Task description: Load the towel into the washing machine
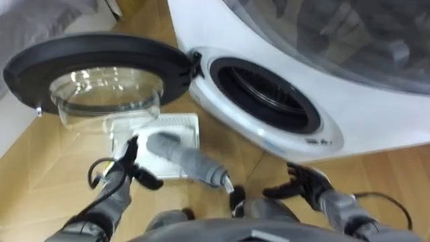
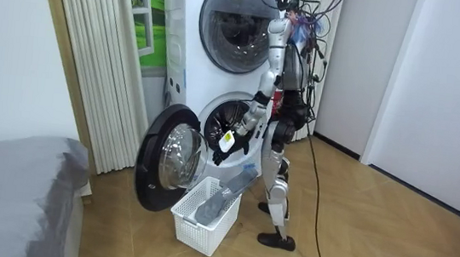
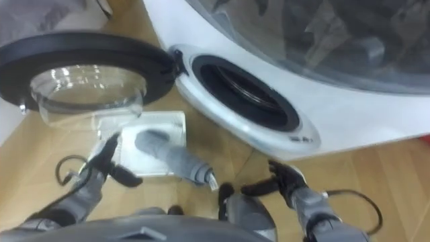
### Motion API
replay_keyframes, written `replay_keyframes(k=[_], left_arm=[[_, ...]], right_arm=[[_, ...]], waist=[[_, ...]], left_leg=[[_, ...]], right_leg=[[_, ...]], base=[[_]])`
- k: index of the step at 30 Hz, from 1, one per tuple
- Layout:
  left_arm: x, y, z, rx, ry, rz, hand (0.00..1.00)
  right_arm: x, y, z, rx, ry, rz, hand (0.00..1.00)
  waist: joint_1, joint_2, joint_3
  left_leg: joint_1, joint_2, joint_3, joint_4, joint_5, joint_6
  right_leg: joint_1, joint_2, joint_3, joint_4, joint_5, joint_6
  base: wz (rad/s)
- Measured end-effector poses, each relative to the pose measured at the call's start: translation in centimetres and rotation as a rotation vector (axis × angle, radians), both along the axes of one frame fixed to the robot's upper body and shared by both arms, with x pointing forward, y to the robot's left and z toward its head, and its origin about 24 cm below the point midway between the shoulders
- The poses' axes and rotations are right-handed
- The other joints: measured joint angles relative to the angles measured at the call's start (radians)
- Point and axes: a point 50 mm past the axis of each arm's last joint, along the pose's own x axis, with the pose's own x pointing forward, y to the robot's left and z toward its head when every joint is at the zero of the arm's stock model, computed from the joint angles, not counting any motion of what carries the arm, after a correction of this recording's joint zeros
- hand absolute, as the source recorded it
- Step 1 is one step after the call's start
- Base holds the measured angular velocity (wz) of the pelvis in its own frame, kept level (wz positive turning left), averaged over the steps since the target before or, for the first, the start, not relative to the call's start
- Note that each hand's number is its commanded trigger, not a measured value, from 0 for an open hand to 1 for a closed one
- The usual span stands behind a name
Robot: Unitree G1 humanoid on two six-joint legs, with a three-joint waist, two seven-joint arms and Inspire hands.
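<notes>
White slatted basket [image 2: 194, 230] on wood floor [image 2: 373, 238]; grey bed [image 2: 10, 182] at room view's left; pale curtain [image 2: 92, 54] behind.

Drum opening [image 1: 265, 94] of the washing machine [image 1: 376, 114] is unblocked. It lies ahead of the right hand [image 1: 306, 183] and a little to its left, with bare wooden floor [image 1: 390, 168] between them.

The door [image 1: 101, 54] stands fully open, ahead of the left hand [image 1: 124, 165] and to its left. Its glass bowl [image 1: 107, 101] overlaps the far corner of the basket [image 1: 181, 121] in the eye view.

The basket sits just ahead of the left hand, below the door.

A grey towel [image 1: 185, 160] juts out of the basket toward the robot and lies between the two hands.

The hinge [image 1: 195, 67] closes the gap between door and opening.
</notes>
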Motion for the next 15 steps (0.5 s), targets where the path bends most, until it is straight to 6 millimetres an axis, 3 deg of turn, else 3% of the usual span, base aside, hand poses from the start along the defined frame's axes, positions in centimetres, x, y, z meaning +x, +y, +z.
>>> replay_keyframes(k=[2, 5, 9, 12, 14, 15], left_arm=[[0.9, -0.3, 0.3, 0.023, -0.020, -0.039, 0.00], [2.4, -0.9, 1.0, 0.067, -0.061, -0.127, 0.00], [3.9, -1.6, 1.7, 0.096, -0.102, -0.186, 0.00], [5.7, -2.0, 2.8, 0.122, -0.156, -0.218, 0.00], [7.1, -2.4, 3.6, 0.147, -0.199, -0.255, 0.00], [7.5, -2.5, 4.0, 0.155, -0.214, -0.267, 0.00]], right_arm=[[0.6, 0.4, 0.2, 0.006, -0.015, 0.037, 0.00], [2.1, 0.9, 0.7, 0.022, -0.051, 0.049, 0.00], [3.4, 1.1, 1.2, 0.047, -0.095, 0.022, 0.00], [4.5, 1.5, 1.8, 0.068, -0.137, 0.016, 0.00], [5.6, 1.9, 2.4, 0.090, -0.175, 0.000, 0.00], [5.9, 1.9, 2.5, 0.097, -0.183, -0.007, 0.00]], waist=[[-0.005, -0.009, 0.0074], [-0.024, -0.024, 0.0256], [-0.040, -0.033, 0.0334], [-0.049, -0.030, 0.0375], [-0.052, -0.027, 0.0525], [-0.055, -0.029, 0.0542]], left_leg=[[-0.048, -0.003, 0.000, 0.033, 0.000, 0.000], [-0.162, -0.007, 0.001, 0.107, -0.007, 0.011], [-0.283, -0.008, 0.017, 0.201, -0.017, 0.022], [-0.394, 0.008, 0.015, 0.313, -0.049, 0.031], [-0.467, 0.019, 0.016, 0.389, -0.084, 0.037], [-0.488, 0.019, 0.018, 0.407, -0.090, 0.041]], right_leg=[[-0.049, -0.012, 0.001, 0.032, 0.000, 0.000], [-0.155, -0.022, 0.012, 0.082, -0.003, -0.006], [-0.272, -0.028, 0.026, 0.151, -0.003, -0.006], [-0.367, -0.028, 0.033, 0.214, -0.004, -0.008], [-0.442, -0.029, 0.037, 0.275, -0.012, -0.010], [-0.465, -0.029, 0.042, 0.294, -0.014, -0.008]], base=[[0.00], [0.01], [-0.06], [-0.09], [-0.07], [-0.08]])
